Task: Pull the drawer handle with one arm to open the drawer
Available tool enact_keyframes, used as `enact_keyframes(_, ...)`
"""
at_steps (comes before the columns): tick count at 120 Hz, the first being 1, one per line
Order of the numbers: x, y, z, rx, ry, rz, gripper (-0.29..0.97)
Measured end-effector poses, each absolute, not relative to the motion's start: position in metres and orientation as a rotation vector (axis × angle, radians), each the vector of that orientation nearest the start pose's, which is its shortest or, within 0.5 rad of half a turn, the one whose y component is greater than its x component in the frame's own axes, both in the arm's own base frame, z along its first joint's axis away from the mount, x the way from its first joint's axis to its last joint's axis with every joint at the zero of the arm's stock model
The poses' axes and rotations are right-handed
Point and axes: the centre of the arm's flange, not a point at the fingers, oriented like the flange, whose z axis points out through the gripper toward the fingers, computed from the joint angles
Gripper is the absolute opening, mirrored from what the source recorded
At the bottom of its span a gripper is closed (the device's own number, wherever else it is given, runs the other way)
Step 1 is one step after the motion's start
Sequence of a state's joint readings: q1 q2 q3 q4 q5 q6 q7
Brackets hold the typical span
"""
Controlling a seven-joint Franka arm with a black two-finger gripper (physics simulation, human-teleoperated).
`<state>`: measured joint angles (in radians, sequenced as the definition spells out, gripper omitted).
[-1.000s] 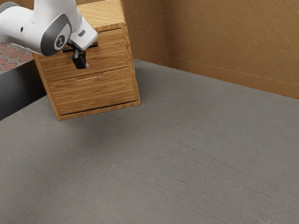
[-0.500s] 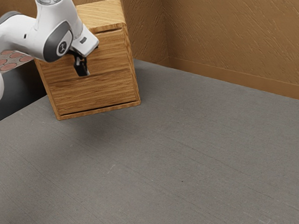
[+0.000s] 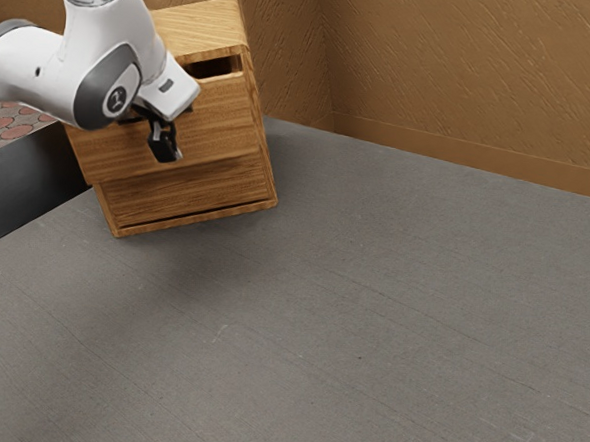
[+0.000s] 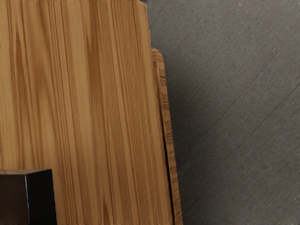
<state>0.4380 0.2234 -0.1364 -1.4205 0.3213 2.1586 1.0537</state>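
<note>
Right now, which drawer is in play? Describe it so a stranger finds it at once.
Find the wooden cabinet in the corner, at the exterior view's upper left. The upper drawer is its top panel, with the end effector at its front. Unlike the flush lower drawer, it juts out, showing a dark gap behind its top edge.

Top drawer [image 3: 210,111] slid out, dark gap [image 3: 212,68] now under cabinet [image 3: 199,20] top; arm [image 3: 79,68] drawn outward with it.

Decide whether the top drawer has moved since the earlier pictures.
Yes. The top drawer has slid out of the cabinet, opening a dark gap behind its front and covering part of the lower drawer.
</note>
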Motion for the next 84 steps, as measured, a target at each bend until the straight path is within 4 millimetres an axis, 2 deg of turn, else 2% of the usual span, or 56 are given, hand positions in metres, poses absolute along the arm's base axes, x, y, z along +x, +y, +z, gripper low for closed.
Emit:
enact_keyframes(6,0.624,0.213,0.638,-2.347,1.067,-0.309,0.30)
enact_keyframes(12,0.616,0.204,0.647,-2.332,1.069,-0.318,0.02)
enact_keyframes(18,0.612,0.198,0.652,-2.318,1.067,-0.324,-0.19)
enact_keyframes(21,0.610,0.195,0.653,-2.314,1.066,-0.325,-0.13)
enact_keyframes(25,0.606,0.192,0.654,-2.312,1.066,-0.324,-0.15)
enact_keyframes(37,0.596,0.181,0.657,-2.314,1.070,-0.328,-0.01)
enact_keyframes(53,0.586,0.170,0.657,-2.319,1.082,-0.328,0.32)
enact_keyframes(61,0.585,0.161,0.654,-2.322,1.096,-0.324,0.44)
enact_keyframes(84,0.577,0.138,0.644,-2.327,1.128,-0.310,0.61)
